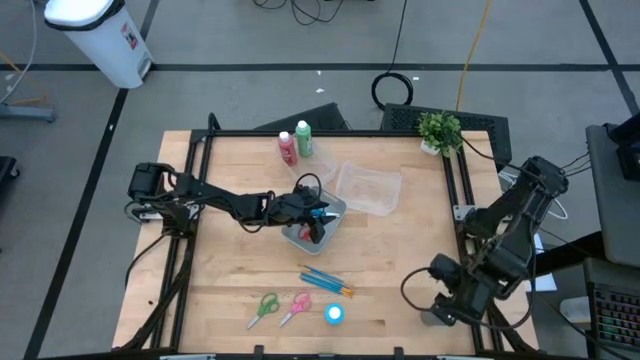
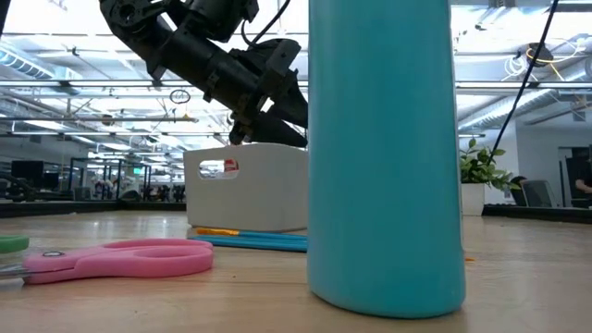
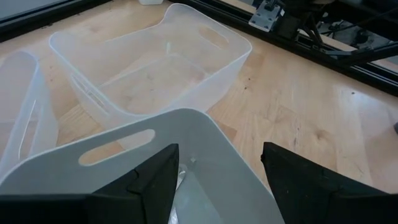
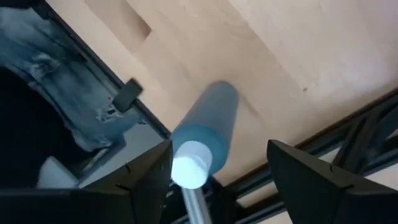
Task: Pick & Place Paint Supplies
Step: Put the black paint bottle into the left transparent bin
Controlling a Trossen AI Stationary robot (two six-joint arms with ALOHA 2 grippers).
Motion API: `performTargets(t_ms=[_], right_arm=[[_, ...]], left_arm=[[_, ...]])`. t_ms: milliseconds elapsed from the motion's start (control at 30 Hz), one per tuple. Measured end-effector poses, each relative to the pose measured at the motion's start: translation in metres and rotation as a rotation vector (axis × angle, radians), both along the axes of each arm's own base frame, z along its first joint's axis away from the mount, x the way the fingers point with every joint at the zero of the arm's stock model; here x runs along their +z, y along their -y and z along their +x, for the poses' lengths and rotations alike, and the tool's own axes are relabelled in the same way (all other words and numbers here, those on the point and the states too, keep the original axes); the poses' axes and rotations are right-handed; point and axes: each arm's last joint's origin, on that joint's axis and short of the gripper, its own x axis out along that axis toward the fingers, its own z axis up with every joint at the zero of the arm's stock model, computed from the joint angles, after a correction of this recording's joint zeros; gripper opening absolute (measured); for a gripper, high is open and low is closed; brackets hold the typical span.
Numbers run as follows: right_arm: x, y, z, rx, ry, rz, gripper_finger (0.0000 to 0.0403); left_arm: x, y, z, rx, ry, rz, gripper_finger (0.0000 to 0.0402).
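My left gripper (image 1: pixel 318 222) reaches into a grey tub (image 1: pixel 312 226) mid-tabletop.
Its fingers (image 3: pixel 149 183) are apart; my right gripper (image 1: pixel 440 300) moves near the tabletop's right front corner, fingers apart.

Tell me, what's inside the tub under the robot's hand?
The left gripper hangs open over the tub. Something blue and something red show inside, but the arm covers most of it, so I can't tell what they are.

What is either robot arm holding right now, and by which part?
Nothing. The left end effector hangs open over the grey plastic tub; the right end effector is open above a light blue white-capped bottle.
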Motion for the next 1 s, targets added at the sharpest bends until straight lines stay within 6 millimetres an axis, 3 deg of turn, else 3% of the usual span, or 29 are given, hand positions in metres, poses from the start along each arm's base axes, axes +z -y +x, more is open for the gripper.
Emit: performTargets(t_ms=[400,600,867,1000], right_arm=[[-0.021,-0.03,0.004,-0.038,-0.112,0.025,0.0251],[-0.021,-0.024,0.004,0.002,-0.032,-0.061,0.0251],[-0.024,-0.009,0.001,0.026,-0.06,-0.218,0.0251],[-0.029,-0.002,-0.001,0.14,-0.043,-0.318,0.0251]], left_arm=[[-0.001,0.0,-0.001,0.004,-0.015,-0.008,0.0239],[-0.002,0.0,-0.001,0.009,-0.02,-0.007,0.0239],[-0.002,0.0,-0.001,0.005,-0.025,0.004,0.0239],[-0.003,0.0,-0.002,0.007,-0.034,0.003,0.0239]])
